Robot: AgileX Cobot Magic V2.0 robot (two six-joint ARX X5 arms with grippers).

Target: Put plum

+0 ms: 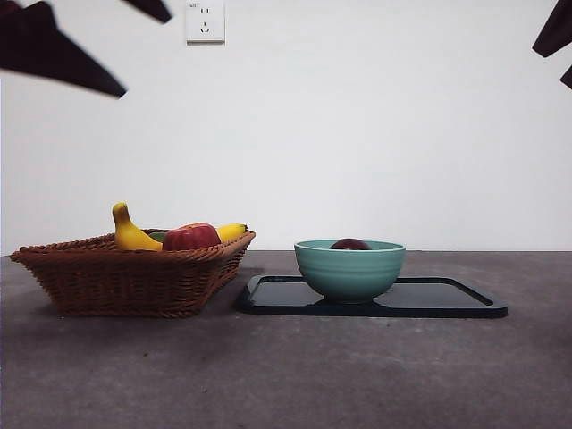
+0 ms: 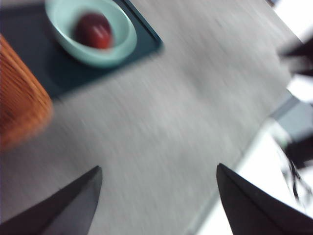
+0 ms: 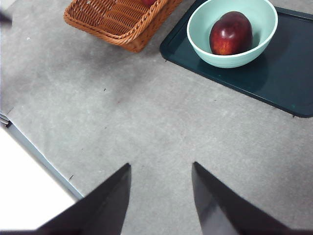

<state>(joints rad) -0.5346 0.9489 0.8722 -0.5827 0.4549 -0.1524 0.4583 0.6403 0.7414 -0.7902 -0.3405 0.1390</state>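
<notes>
The dark maroon glossy plum lies in the pale green ceramic bowl; both empty end effectors, jaws apart, risk only nudging it.

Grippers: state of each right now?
Left gripper: jaws open, holding nothing, above the bare table.
Right gripper: jaws open, holding nothing; the plum lies in the bowl.
</notes>
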